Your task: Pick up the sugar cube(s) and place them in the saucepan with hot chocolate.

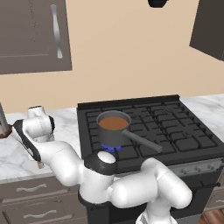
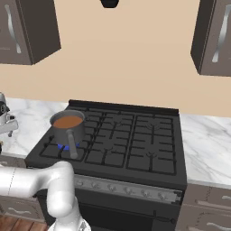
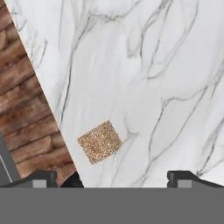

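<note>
One sugar cube [image 3: 100, 141], tan-brown and speckled, is seen in the hand view lying flat on the white marble counter [image 3: 153, 65], close to the counter's edge, beyond which a brown wooden floor [image 3: 26, 118] is shown. The two dark fingertips [image 3: 41, 178] of the gripper [image 3: 111, 179] are seen at the bottom of that view, set wide apart, and nothing is held between them; the cube lies between the lines of the two tips, nearer to the left one, and is not touched by either. In the left base view the same cube [image 1: 40, 165] is made out only as a tiny tan spot at the front edge of the counter [image 1: 13, 157], just under the dark end of the arm, which is bent down to the left of the black stove [image 1: 175, 127]. The saucepan with hot chocolate [image 1: 113, 129] is placed on the front left burner of the stove, where a blue flame [image 1: 110, 148] is seen under it; the brown liquid fills it almost to the rim, and its long straight handle [image 1: 142, 141] is pointed toward the front right. In the right base view the saucepan [image 2: 68, 127] is seen upright on the same burner, well apart from the counter's edge. Dark cabinets [image 2: 212, 36] are hung on the beige wall above.
</note>
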Motion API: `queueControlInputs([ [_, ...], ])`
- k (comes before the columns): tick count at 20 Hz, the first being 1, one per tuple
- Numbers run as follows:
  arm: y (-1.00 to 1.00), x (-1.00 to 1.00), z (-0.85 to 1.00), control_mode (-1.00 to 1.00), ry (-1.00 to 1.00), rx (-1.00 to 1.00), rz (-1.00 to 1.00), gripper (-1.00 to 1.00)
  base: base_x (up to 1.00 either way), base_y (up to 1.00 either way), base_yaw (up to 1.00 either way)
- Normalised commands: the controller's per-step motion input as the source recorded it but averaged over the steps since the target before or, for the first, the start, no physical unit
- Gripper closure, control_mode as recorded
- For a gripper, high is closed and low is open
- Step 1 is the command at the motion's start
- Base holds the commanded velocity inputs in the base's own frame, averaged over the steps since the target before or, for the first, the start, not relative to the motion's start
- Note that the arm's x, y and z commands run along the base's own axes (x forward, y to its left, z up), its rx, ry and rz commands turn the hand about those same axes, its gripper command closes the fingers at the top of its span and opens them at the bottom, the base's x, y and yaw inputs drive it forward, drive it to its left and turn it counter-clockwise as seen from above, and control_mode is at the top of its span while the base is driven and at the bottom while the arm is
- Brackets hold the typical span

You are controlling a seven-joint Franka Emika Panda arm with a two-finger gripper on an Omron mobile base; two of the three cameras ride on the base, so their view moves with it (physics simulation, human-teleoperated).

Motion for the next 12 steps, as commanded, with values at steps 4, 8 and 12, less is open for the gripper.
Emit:
queueControlInputs([
  [4,0.13,0.0,-0.04,-1.0,0.0,0.0,0.0,-1.0,0.0,0.0,0.0],
  [8,0.13,0.0,-0.06,-1.0,0.0,0.0,0.0,-1.0,0.0,0.0,0.0],
  [12,0.03,0.0,-0.1,-1.0,-0.03,0.0,0.0,-1.0,0.0,0.0,0.0],
])
